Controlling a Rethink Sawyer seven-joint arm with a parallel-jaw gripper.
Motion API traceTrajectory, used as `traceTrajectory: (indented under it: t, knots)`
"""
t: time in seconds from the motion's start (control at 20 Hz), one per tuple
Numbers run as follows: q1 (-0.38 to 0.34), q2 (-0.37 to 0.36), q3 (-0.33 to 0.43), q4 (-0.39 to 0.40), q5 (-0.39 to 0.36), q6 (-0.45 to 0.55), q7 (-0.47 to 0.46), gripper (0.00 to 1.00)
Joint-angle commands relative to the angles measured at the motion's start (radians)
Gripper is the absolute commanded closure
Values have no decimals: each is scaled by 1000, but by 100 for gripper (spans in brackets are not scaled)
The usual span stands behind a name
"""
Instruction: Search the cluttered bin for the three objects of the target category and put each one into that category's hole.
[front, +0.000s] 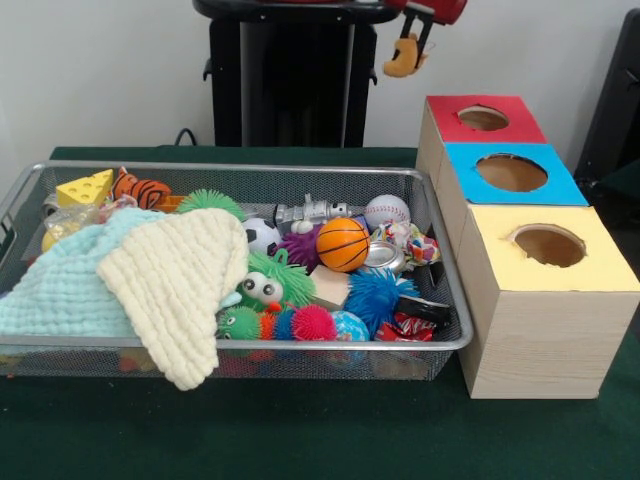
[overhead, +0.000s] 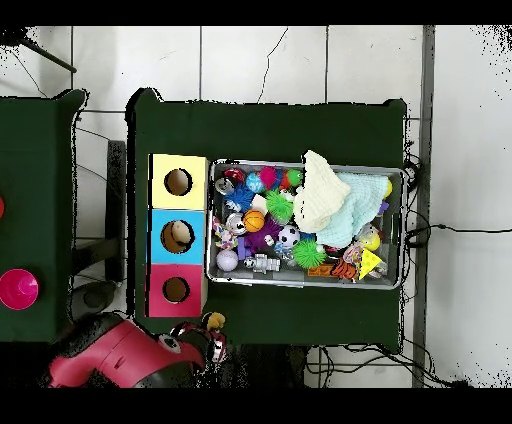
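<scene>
You see the arm (overhead: 120, 355) as bulky rounded red shells with black joints in the overhead view; from the front, its red end (front: 440, 10) tapers to a dark gripper (front: 415, 45), before a black pedestal (front: 290, 75)

The gripper (front: 418, 38) is near the top edge in the front view, its jaws closed on what they hold. A tan plush toy (front: 404, 57) hangs at it, too small to identify. In the bin (front: 455, 300), a cream cloth (front: 180, 275) and a pale blue cloth (front: 65, 290) hide whatever lies beneath them.
</scene>
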Motion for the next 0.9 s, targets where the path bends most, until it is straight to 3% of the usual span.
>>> traceTrajectory:
  t: [0.05, 0.4, 0.55, 0.9]
  knots:
    - [-31, 2, -8, -221, 75, -84, 347, 100]
    - [-46, -21, 37, -271, 68, 5, 340, 100]
    - [-70, 15, -5, -249, 81, -18, 357, 100]
    - [-86, 27, 5, -218, 87, -13, 394, 100]
